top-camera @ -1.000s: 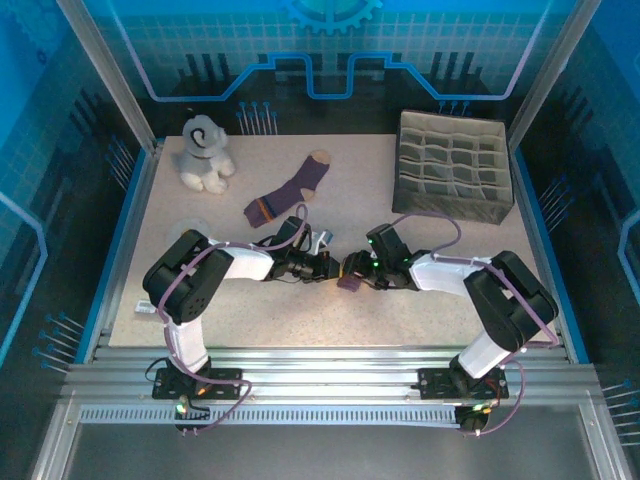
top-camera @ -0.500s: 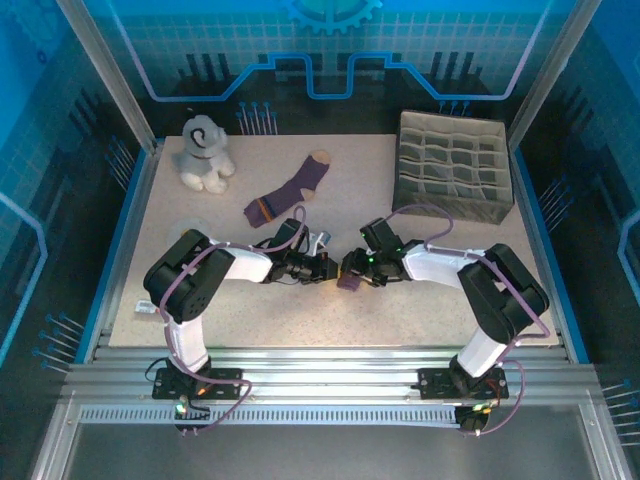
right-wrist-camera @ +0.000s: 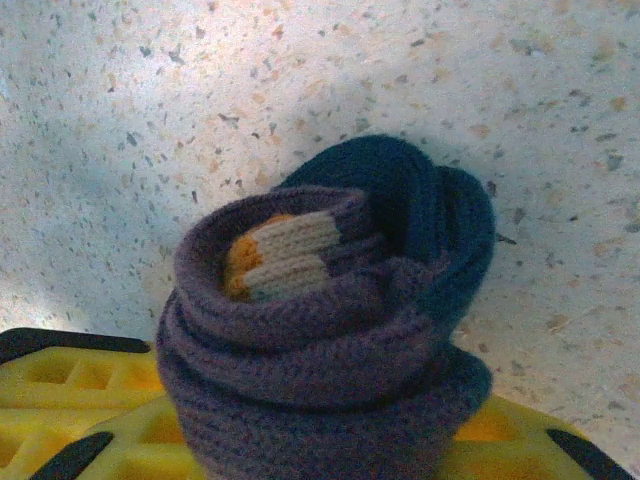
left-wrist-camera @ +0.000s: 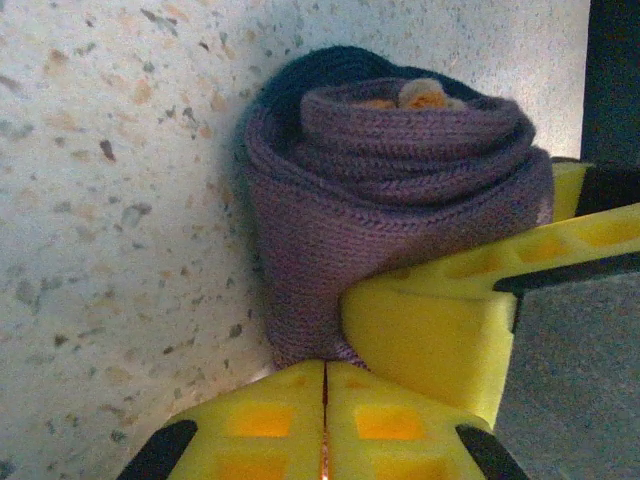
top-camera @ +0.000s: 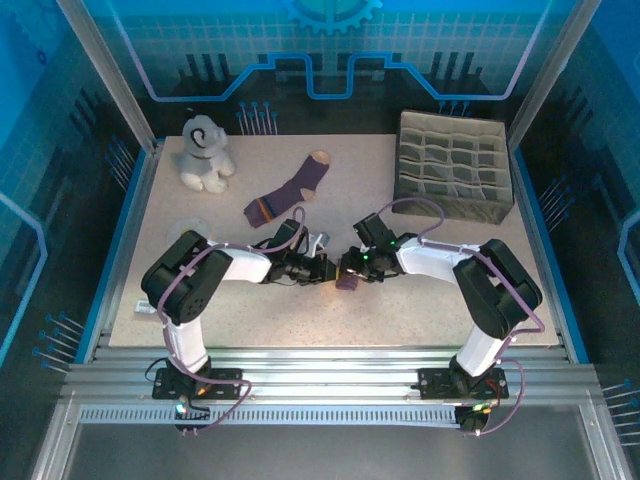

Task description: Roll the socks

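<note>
At the middle of the table (top-camera: pixel 250 310), a rolled sock (top-camera: pixel 347 281) is met by both claws.
The roll, purple with navy on its outside and an orange band at its core, is rested on the table. The left claw (top-camera: pixel 326 270) is closed, its tips touching one edge of the roll. The roll is flanked by the fingers (right-wrist-camera: pixel 110 400) of the right claw (top-camera: pixel 352 266); whether it is squeezed cannot be told. The second sock (top-camera: pixel 290 190) is laid flat farther back, between a plush toy (top-camera: pixel 205 152) and a divided box (top-camera: pixel 455 175).
</note>
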Controlling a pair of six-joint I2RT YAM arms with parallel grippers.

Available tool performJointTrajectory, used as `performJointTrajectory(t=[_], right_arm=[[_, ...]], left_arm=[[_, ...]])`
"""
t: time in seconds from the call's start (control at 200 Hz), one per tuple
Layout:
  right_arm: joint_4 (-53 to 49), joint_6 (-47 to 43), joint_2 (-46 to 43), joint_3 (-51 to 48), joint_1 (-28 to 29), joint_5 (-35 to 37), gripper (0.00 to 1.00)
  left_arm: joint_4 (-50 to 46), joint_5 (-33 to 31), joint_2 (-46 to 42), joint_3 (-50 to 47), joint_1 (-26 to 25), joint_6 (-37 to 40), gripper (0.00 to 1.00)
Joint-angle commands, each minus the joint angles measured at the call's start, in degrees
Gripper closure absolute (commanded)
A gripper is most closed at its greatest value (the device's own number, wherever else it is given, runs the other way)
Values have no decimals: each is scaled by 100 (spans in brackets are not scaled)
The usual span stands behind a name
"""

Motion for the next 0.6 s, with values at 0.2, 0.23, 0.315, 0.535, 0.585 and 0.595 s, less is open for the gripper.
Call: performJointTrajectory(t=[0.2,0.23,0.315,0.535,0.585,0.595], right_arm=[[-334,-1361,-948,167,-79,374,91],[-252,-1562,-1103,148,-92,379,91],[24,-2171,-1547,35,-205,278,93],[1001,-3678,-2746,-531,-767,-374,94],[1170,-4098,-2988,-610,-924,-551,94],[1218,-4182,-3038,-635,-959,-590,94]], left_arm=[[-831,-149,-888,-190,-128,844,88],[-934,-212,-998,-175,-122,962,88],[-1303,-380,-1295,-63,-98,1276,87],[-1838,-588,-1937,352,-66,1919,82],[-1893,-585,-2039,466,-60,2012,82],[-1901,-591,-2057,484,-58,2027,82]])
